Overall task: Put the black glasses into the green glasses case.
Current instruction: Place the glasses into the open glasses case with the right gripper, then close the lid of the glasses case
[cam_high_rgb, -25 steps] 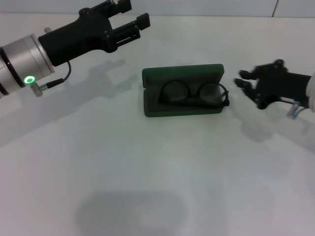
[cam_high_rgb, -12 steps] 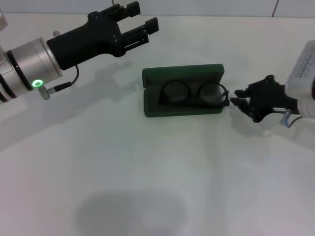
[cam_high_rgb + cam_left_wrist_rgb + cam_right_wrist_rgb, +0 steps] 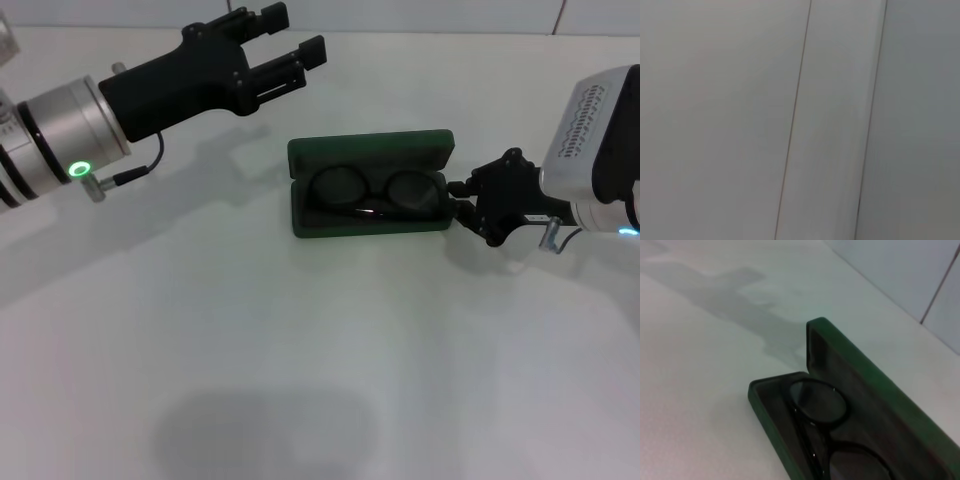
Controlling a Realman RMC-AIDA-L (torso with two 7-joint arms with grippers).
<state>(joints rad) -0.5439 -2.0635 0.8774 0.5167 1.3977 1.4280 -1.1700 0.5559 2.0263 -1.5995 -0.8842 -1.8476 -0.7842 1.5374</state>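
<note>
On the left, our left gripper is hovering above the white table, behind and to the left of the case, its fingers spread with nothing between them; its wrist camera is showing only blank pale panels. We are treating this arm as idle.

In the middle, the green glasses case is lying open on the table with its lid standing up at the back. The black glasses are sitting inside its dark-lined tray, lenses side by side, and the right wrist view is showing them settled below the rim of the case.

On the right, our right gripper is sitting right at the case's right end, touching or nearly touching it. Its fingers are nearly closed.

We are judging the glasses to be light, thin and easily bent, with lenses that smudge and scratch. Any further nudge should go on the frame's outer corner or hinge, never the lenses. The case looks stiff and light, so it could be sliding under a sideways push.
</note>
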